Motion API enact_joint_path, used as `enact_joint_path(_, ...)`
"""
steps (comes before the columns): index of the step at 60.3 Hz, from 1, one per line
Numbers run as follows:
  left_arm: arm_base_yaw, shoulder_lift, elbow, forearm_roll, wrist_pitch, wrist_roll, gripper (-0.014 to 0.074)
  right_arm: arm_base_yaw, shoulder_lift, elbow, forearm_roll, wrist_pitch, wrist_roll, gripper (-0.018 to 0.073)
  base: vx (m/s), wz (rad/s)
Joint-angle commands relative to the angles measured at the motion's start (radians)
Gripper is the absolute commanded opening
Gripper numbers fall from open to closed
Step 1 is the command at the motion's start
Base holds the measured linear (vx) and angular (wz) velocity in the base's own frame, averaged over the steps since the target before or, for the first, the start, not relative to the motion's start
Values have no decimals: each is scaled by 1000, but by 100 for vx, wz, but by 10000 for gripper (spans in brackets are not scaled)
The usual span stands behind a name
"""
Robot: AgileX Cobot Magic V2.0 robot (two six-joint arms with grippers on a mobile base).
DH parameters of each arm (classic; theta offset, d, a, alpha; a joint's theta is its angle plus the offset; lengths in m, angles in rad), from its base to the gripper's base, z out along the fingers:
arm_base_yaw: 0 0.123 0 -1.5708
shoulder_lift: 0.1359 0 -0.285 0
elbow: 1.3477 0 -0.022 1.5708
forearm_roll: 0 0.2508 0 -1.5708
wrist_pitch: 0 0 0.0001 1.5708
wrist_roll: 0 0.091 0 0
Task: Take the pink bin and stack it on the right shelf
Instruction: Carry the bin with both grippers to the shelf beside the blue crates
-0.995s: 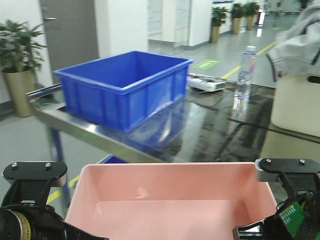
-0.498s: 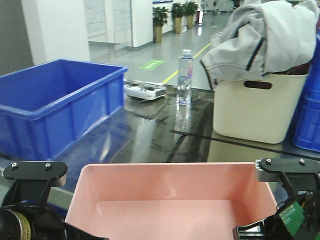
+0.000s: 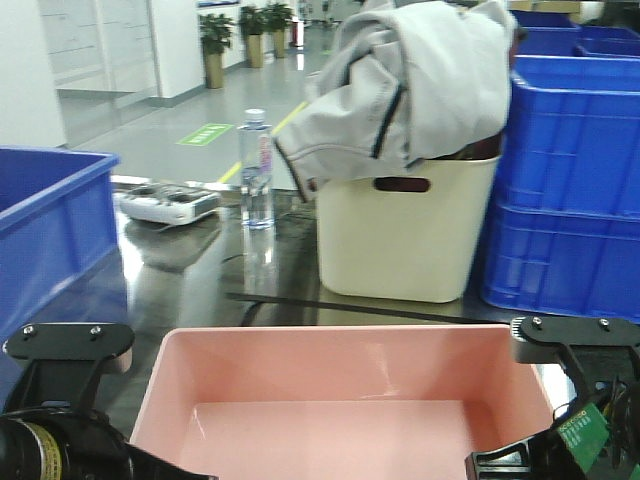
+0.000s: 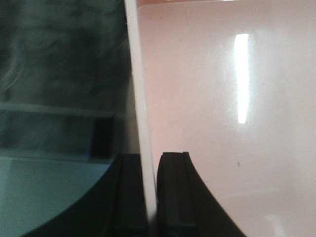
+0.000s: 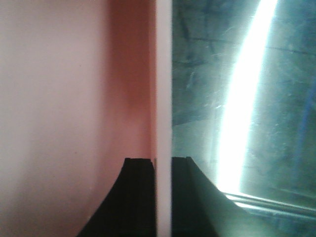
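The pink bin (image 3: 340, 375) is held low in front of me, its far rim close to the near edge of the right shelf (image 3: 190, 275), whose shiny dark top carries a black tape line. My left gripper (image 4: 148, 160) is shut on the bin's left rim (image 4: 140, 98), one finger inside and one outside. My right gripper (image 5: 163, 160) is shut on the bin's right rim (image 5: 163, 74) the same way. The shelf's dark top shows beside the bin in the left wrist view (image 4: 59, 74) and the right wrist view (image 5: 207, 74). The bin is empty.
On the shelf stand a tall cream bin (image 3: 405, 240) with a grey jacket (image 3: 410, 80) draped over it, stacked blue crates (image 3: 570, 170) at the right, a blue crate (image 3: 50, 230) at the left, a water bottle (image 3: 257, 170) and a white device (image 3: 165, 203).
The view has swung right along the shelf: the left blue crate slid toward the left edge, the cream bin and stacked blue crates came in. Both grippers still hold the pink bin.
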Motion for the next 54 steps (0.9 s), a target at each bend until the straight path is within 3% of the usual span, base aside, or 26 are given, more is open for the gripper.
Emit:
enact_joint_path(1,-1,-34,-25,60,-14,-4,41,-5,-24,-25,-90,0,-7,-9,18,-42)
enact_joint_path(28,-1,-34,-25,60,-14,-4,41,-5,-24,-25,-90,0,-7,-9,15,-39)
enact_joint_path(54,-1,-34,-25,60,-14,-4,41,-5,-24,-25,-90,0,-6,-9,5,-9)
